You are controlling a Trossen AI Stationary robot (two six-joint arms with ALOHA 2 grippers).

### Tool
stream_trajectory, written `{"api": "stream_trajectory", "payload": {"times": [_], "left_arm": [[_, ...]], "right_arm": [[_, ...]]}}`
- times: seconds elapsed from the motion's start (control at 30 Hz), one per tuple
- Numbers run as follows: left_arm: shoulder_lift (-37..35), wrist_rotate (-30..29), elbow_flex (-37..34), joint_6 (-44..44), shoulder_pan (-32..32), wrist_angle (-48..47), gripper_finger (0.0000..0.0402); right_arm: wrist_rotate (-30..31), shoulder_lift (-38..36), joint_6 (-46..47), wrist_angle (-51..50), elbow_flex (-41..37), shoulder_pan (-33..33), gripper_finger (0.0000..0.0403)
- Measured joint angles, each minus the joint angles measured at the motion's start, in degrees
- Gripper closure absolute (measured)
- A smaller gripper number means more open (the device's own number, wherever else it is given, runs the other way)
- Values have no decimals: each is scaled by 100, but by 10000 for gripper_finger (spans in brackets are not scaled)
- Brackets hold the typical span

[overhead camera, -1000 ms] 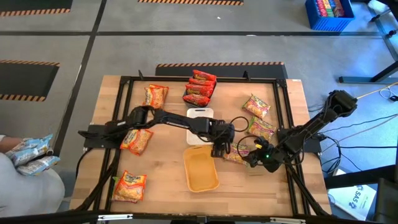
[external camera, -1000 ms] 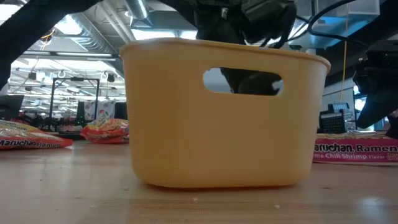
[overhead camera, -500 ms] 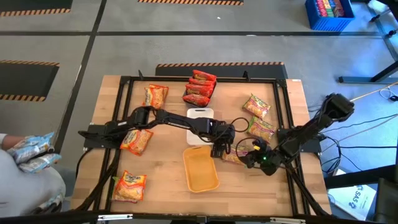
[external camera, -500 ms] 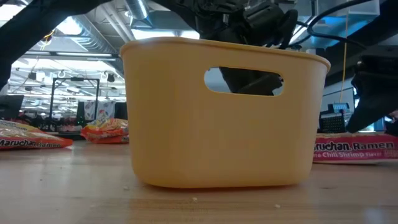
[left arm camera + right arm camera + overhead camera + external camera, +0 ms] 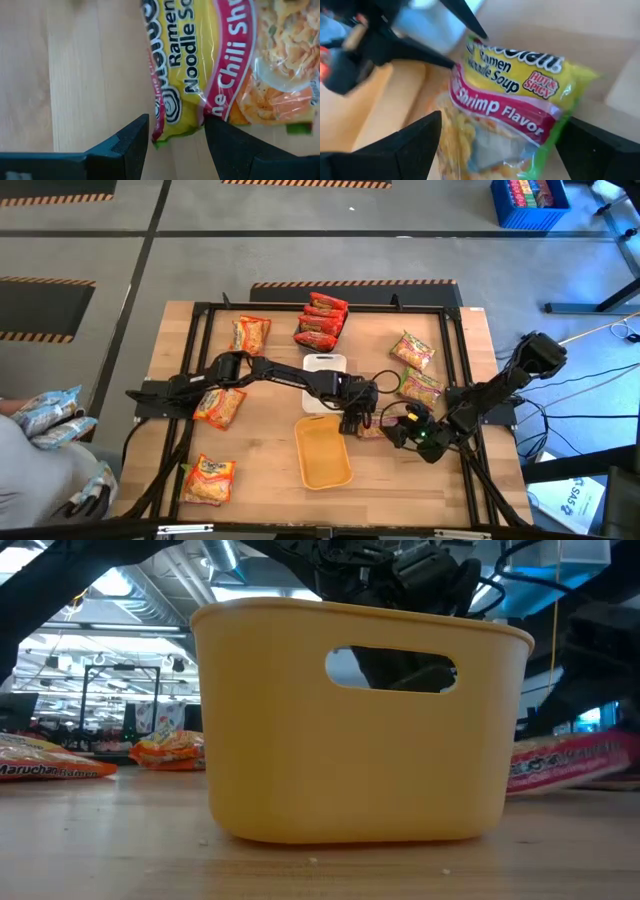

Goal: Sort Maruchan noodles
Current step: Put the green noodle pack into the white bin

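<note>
Two claws meet at one Lime Chili Shrimp packet (image 5: 376, 430), which lies just beside the far right corner of the orange-yellow tray (image 5: 322, 452) near the middle of the bench (image 5: 270, 450). The left claw (image 5: 352, 423) sits at the tray-side end of that packet, its fingers (image 5: 131, 140) narrowly apart and straddling the packet's edge without clearly pinching it. The right claw (image 5: 397, 432) stands at the packet's other end, on the side away from the tray, its fingers (image 5: 415, 142) spread wide around it.

By my reading, the step in hand is the pick-up of this packet, perhaps a pass from one arm to the other. In the low view the packet (image 5: 570, 760) shows tilted, one end off the bench, to the right of the tray. The next move calls for one claw to close firmly on the crinkly wrapper and the other to let go, so the packet can be carried off to its group.

Compared with a second ago, the packet has gone from lying flat to tilted up, and the right claw has crept a little closer to the tray. Other packets have not moved: red ones (image 5: 320, 320) well beyond the tray, orange ones (image 5: 208, 478) far to its left.
</note>
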Motion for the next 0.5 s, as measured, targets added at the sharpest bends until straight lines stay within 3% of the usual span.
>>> {"api": "stream_trajectory", "payload": {"times": [0.37, 0.5], "left_arm": [[4, -230, 0, -20, -28, 135, 214], [1, -251, 0, -22, -26, 134, 214]], "right_arm": [[263, -10, -292, 309, 13, -4, 59], [156, -10, -311, 305, 13, -131, 81]]}}
